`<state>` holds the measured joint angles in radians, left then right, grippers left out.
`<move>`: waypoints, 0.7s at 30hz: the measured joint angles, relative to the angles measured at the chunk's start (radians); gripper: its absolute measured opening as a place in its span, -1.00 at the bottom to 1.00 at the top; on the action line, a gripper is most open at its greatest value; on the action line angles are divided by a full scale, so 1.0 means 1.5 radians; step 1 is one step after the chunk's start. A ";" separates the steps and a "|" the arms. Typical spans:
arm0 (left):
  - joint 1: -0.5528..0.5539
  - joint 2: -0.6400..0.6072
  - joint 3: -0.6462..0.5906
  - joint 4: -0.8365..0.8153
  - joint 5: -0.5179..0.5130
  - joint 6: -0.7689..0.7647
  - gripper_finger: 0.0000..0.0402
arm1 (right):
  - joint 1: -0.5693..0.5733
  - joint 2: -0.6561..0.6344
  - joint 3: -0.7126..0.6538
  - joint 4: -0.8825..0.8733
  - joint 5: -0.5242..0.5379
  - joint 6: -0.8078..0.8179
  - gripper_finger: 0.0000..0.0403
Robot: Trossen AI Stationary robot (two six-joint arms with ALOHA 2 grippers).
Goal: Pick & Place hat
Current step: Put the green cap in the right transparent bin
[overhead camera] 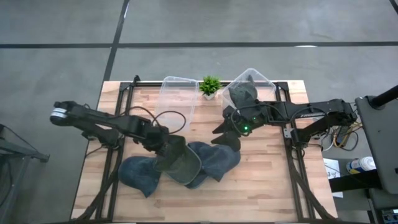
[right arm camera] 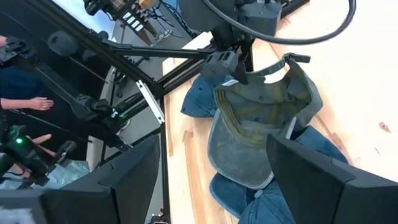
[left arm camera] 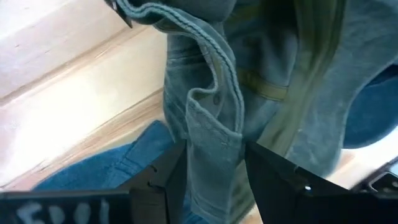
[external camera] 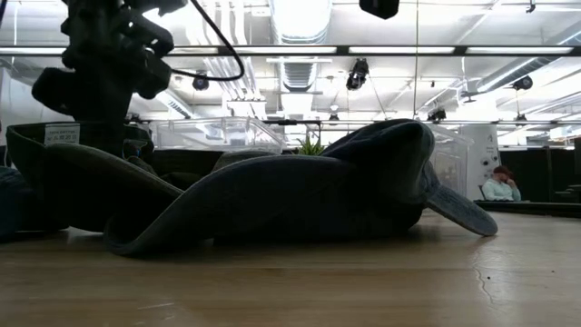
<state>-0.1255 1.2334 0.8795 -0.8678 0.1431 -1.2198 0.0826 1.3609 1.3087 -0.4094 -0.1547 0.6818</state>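
Note:
An olive-green cap (overhead camera: 180, 163) lies inner side up over several blue caps (overhead camera: 214, 160) in the middle of the table. My left gripper (overhead camera: 163, 142) is still part open around the green cap's back edge, as the left wrist view (left arm camera: 211, 180) also shows. The right gripper (overhead camera: 225, 130) hovers open just to the right of the pile, toward the far side, touching nothing. Its wrist view (right arm camera: 214, 186) looks down on the green cap (right arm camera: 261, 130). Another dark cap (overhead camera: 244, 94) sits in the right clear bin (overhead camera: 252, 79). In the low view a blue cap (external camera: 318, 186) fills the middle. My left gripper has the green cap's back rim (left arm camera: 211, 134) between its two part-open fingers (left arm camera: 168, 180), where the cloth is bunched into a fold of several layers. The fingers come from the table's left, slanting down. The cap's brim end (overhead camera: 186, 174) rests on the blue caps.
Two clear plastic bins (overhead camera: 177, 93) stand at the far edge with a small green plant (overhead camera: 210, 86) between them. Bare wood lies along the near edge and at the right of the table. A person (external camera: 499, 186) sits in the room beyond.

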 joint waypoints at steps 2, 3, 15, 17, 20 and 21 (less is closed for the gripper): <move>0.000 0.010 0.000 0.000 -0.004 0.010 -0.23 | 0.000 0.000 0.000 0.000 0.000 -0.001 0.43; 0.000 0.016 0.000 0.000 -0.008 0.012 -0.23 | 0.000 0.000 0.000 0.001 0.001 -0.001 0.43; -0.002 0.016 0.015 -0.004 0.011 0.029 -0.94 | 0.000 0.000 0.000 0.000 0.003 -0.003 0.32; -0.002 -0.004 0.029 -0.004 0.011 0.028 -0.96 | 0.000 0.000 0.000 0.000 0.003 -0.003 0.30; -0.002 -0.034 0.061 -0.005 0.011 0.024 -0.97 | 0.000 0.000 0.000 0.000 0.003 -0.003 0.28; -0.002 -0.046 0.075 -0.005 0.011 0.024 -0.98 | 0.000 0.000 0.000 0.000 0.003 -0.003 0.27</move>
<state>-0.1287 1.1651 0.9925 -0.8747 0.1592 -1.1843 0.0826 1.3609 1.3087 -0.4089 -0.1497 0.6773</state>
